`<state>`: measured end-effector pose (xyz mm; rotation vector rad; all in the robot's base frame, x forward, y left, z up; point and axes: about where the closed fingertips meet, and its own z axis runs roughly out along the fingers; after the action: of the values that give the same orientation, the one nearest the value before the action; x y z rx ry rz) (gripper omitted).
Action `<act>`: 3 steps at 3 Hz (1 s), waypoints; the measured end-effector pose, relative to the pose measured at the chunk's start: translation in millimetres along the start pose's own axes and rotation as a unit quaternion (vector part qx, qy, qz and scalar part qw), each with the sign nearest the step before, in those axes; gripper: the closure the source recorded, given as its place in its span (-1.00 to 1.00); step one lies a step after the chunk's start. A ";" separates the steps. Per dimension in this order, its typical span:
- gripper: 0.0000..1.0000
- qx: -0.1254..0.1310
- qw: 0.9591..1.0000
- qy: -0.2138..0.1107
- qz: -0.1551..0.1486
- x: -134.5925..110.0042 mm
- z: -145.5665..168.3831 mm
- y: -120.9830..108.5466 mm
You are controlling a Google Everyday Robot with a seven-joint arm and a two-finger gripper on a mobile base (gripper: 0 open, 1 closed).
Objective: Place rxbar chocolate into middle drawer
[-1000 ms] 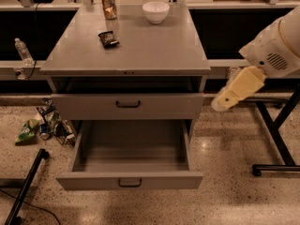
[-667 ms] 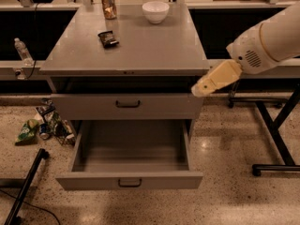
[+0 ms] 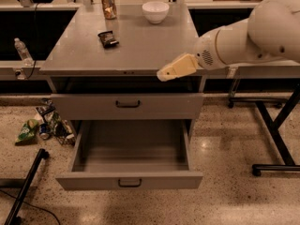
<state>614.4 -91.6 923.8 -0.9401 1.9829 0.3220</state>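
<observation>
Cabinet top (image 3: 145, 50): rxbar chocolate (image 3: 108, 38) flat, long axis diagonal | middle drawer (image 3: 129, 181) open | gripper (image 3: 164, 73) front-right, fingers (image 3: 179, 66) open

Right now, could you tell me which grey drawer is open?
The lower one, the middle drawer, pulled out with its inside showing; the upper drawer is shut. The gripper hovers at the cabinet's front edge.

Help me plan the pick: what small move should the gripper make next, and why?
Probably reach further in toward the small black-wrapped rxbar chocolate, lying untouched on the grey cabinet top. The gripper hovers at the top's front edge, and the grey metal middle drawer already stands open.
</observation>
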 end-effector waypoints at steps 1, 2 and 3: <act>-1.00 0.033 0.999 -0.037 -0.001 -20.2 2.2 -15.4; -1.00 0.033 0.999 -0.037 -0.001 -20.6 2.2 -15.4; -1.00 0.030 0.998 -0.055 -0.001 -32.4 22.1 -13.8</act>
<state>648.1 -73.0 939.4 -0.8685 1.8815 0.3049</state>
